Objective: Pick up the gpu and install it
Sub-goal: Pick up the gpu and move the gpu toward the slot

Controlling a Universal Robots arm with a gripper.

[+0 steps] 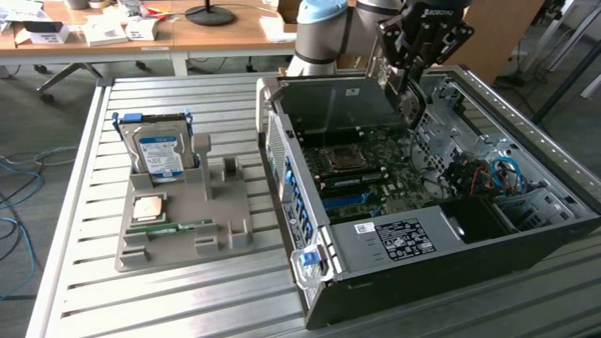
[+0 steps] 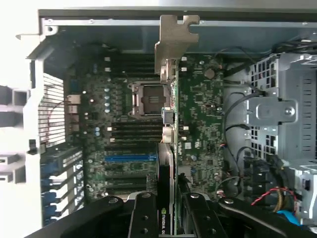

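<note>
GPU (image 2: 166, 188) hangs edge-on above the motherboard (image 2: 198, 129) inside the open computer case (image 1: 395, 282), clamped between the two black fingers (image 2: 143, 218) of the gripper (image 2: 169, 214). The jaws stand partly closed, pressing on both flat sides of the card. Its silvery metal bracket (image 2: 176, 39), notched at the end, reaches toward the case's far long wall, and the thin dark body runs just beside the square processor socket (image 2: 148, 98).

The case lies on its side on a table (image 1: 188, 303) of ribbed, pale aluminium slats. Its outer shell is dark painted metal; inside are a green board, black slots, one blue slot and loose red and blue wires.

Beside the case, on the exterior view's left, sits a grey moulded plastic tray (image 1: 225, 239). A silver hard drive (image 1: 160, 155) with a blue-and-white label stands upright in it; a square processor chip (image 1: 150, 208) and a narrow green memory stick (image 1: 169, 227) lie flat.

Behind the case, a wooden desk (image 1: 216, 35) carries a round black lamp base (image 1: 210, 14) and small white boxes. Blue cables (image 1: 14, 183) trail over the grey floor.
</note>
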